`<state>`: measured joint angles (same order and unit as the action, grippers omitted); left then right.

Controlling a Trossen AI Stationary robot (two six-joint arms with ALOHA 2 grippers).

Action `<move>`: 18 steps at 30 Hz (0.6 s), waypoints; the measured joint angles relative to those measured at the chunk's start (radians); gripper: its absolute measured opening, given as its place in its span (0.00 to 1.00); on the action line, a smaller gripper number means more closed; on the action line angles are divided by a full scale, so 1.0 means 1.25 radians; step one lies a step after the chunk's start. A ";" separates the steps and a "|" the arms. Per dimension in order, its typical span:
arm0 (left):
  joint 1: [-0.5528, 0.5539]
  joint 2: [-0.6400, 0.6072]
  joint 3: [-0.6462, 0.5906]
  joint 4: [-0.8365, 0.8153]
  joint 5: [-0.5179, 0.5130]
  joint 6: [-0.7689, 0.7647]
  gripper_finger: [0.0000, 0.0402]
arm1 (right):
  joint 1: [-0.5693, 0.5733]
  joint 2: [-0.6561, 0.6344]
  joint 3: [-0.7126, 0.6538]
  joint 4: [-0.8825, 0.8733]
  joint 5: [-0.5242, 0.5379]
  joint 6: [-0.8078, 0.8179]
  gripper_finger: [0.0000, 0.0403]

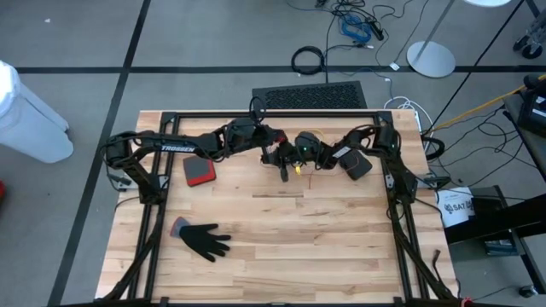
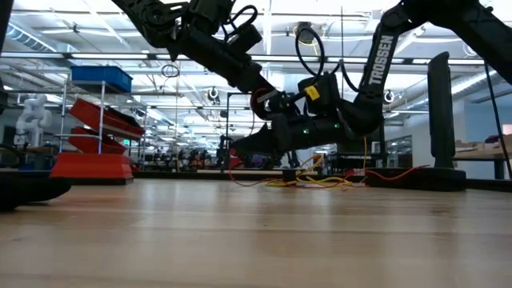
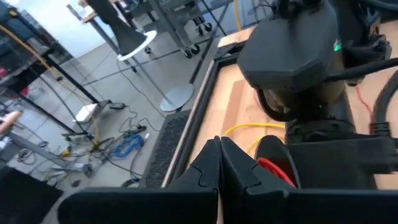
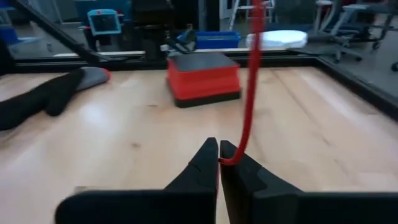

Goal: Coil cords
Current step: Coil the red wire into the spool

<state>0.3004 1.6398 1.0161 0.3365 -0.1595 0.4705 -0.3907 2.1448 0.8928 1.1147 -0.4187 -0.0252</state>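
Wooden bench (image 1: 281, 222) in a big workshop, shelving and lights in the background of the low view. The cords here are thin ones: a yellow cord (image 3: 252, 128) lies on the bench just past the left jaws (image 3: 220, 163), and a red cord (image 4: 249, 81) runs up from the right jaws (image 4: 219, 160). In the low view a yellow and red tangle (image 2: 308, 181) sits on the wood right under both arms. The right jaws are closed, pinching the red cord at their tips. The left jaws are pressed together with nothing visibly between them, close beside the right wrist, both near the back middle of the bench. Further out from the jaws: a red and black block (image 1: 199, 171) on the left arm's side, and a black glove (image 1: 203, 239) well away toward the front.
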 joint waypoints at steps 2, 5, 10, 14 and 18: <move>0.002 -0.001 0.001 0.003 0.003 -0.014 0.00 | -0.018 0.000 -0.001 0.002 -0.002 0.004 0.00; 0.002 -0.001 0.001 0.004 0.004 -0.016 0.00 | -0.043 0.000 -0.001 0.002 -0.007 0.012 0.00; 0.003 -0.007 0.002 0.004 0.027 -0.031 0.00 | -0.079 0.001 -0.002 -0.003 -0.008 0.035 0.00; 0.001 -0.021 0.002 -0.004 0.081 -0.045 0.00 | -0.118 0.001 -0.002 -0.007 -0.006 0.073 0.00; -0.002 -0.027 -0.002 -0.012 0.137 -0.063 0.00 | -0.141 -0.003 0.001 0.009 -0.016 0.097 0.00</move>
<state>0.2985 1.6066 1.0130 0.3209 0.0124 0.3920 -0.5671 2.1410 0.8936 1.1264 -0.4390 0.0960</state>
